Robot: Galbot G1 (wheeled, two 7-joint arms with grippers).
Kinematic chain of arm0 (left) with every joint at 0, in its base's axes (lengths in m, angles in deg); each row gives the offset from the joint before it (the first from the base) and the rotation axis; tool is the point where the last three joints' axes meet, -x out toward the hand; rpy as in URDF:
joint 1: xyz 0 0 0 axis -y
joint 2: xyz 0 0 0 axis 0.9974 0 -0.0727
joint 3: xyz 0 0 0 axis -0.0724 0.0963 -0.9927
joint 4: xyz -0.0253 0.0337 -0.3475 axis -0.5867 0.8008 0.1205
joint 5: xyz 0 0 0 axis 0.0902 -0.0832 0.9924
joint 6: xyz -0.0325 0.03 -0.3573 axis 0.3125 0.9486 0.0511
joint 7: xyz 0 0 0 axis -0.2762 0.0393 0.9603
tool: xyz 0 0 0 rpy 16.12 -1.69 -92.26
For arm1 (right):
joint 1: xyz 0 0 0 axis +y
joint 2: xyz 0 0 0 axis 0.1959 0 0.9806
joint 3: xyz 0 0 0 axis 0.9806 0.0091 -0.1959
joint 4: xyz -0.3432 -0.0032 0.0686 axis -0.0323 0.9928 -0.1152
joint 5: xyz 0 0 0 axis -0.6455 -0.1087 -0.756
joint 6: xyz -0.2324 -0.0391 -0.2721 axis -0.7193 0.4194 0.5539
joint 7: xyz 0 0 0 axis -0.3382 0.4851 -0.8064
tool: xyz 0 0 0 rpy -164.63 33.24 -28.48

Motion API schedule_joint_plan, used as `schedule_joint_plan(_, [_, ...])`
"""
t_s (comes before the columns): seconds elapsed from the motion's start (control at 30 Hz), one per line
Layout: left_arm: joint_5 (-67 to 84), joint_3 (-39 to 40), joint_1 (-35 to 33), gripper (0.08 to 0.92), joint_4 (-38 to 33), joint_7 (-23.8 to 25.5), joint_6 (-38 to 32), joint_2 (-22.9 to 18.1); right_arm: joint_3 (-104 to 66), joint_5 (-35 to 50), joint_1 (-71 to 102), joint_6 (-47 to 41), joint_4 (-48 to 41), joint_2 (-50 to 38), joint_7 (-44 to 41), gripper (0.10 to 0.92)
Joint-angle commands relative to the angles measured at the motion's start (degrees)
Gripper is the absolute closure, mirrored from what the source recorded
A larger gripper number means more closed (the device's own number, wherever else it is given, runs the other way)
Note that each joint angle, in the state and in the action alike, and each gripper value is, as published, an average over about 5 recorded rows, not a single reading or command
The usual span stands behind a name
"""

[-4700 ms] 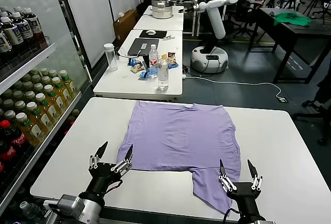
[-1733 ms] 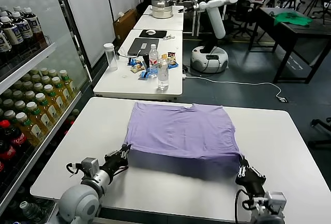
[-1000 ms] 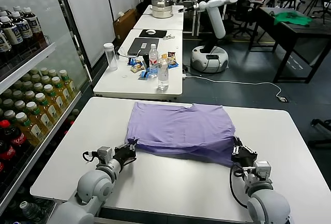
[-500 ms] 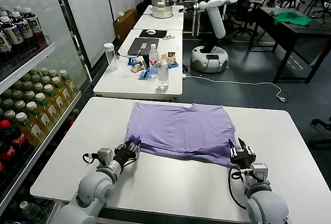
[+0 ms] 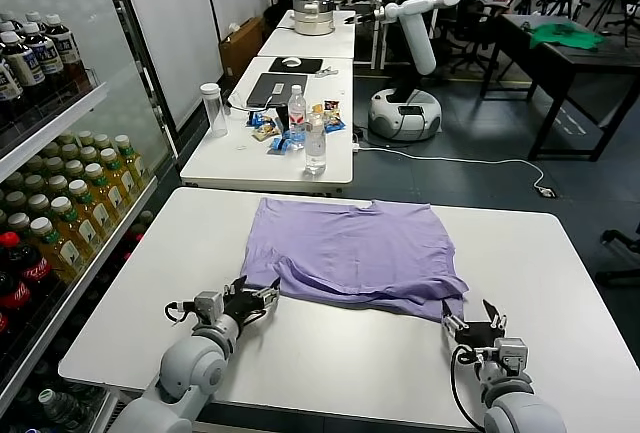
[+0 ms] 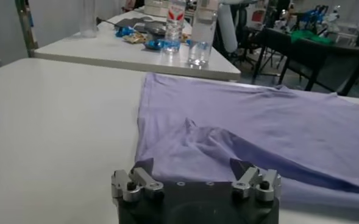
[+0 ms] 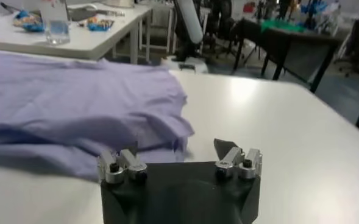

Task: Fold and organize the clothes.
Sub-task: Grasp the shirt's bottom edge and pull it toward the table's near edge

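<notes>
The lavender T-shirt [image 5: 355, 251] lies on the white table [image 5: 140, 283], its near part folded back over the far part, with a rumpled front edge. It also shows in the left wrist view [image 6: 246, 125] and in the right wrist view [image 7: 69, 97]. My left gripper [image 5: 257, 289] is open and empty, just in front of the shirt's near left corner [image 6: 192, 167]. My right gripper [image 5: 469, 317] is open and empty, just in front of the near right corner [image 7: 177, 148]. Both grippers' fingertips are at the fabric's near edge.
A shelf of drink bottles [image 5: 60, 203] runs along the left side. Beyond the table stands another white table [image 5: 250, 158] with bottles, snacks and a laptop. A bright green cloth [image 5: 565, 35] lies on a black table far right. Another robot [image 5: 405, 103] stands behind.
Both grippers carried the shirt's near hem back over the far part, then opened and let it go. They have since drawn back toward the table's front edge.
</notes>
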Motion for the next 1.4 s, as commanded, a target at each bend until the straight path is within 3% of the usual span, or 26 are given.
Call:
schedule_joint_plan(0.03, [-1.31,0.67,1.97,0.193,3.34,-3.29,-1.08,-0.23,-0.27,2.82,0.66,-2.03,-0.86,0.23,0.14,0.284])
schedule_joint_plan(0.57, [-0.98,0.72,0.84,0.625,2.97,-2.61,-1.51,-0.14,-0.72,2.36,1.51,-0.91,-0.53,0.16,-0.56,0.75])
schedule_joint_plan(0.77, [-0.9,0.01,-2.82,0.798,0.0,-1.91,-2.23,0.0,-1.94,2.19,4.11,-0.31,1.9,-0.18,-0.88,0.883])
schedule_joint_plan(0.93, [-1.01,-0.67,-6.74,0.897,-4.02,-1.88,-2.66,-0.07,-3.08,1.64,7.53,-0.27,5.37,-0.2,-0.9,0.898])
schedule_joint_plan(1.4, [-2.19,-5.95,-27.1,0.902,-23.15,-2.59,-2.14,1.67,-7.46,-3.15,27.83,0.16,22.21,1.14,-1.79,0.898])
